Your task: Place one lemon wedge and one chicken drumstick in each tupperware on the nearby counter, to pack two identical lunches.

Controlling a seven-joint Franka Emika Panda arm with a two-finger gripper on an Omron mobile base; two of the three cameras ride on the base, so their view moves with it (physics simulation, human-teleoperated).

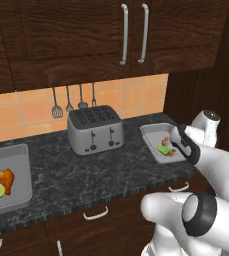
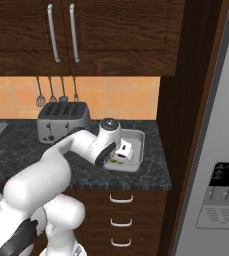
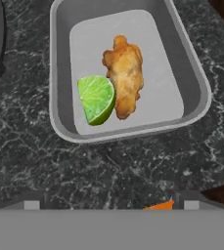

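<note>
over counter (image 1: 86,172), jaws wide (empty)

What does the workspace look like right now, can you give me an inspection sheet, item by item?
Surface: black speckled counter over dark drawers.
Job's things: right tupperware holds one lemon wedge touching one chicken drumstick; left tupperware holds a second drumstick beside a second wedge.
Clutter: steel toaster between the containers.
Grippers: tool open above the right tupperware, holding nothing.
Cables: nothing seen.
Surroundings: utensils hanging on the tiled backsplash, wooden cabinets above, fridge at right.
</note>
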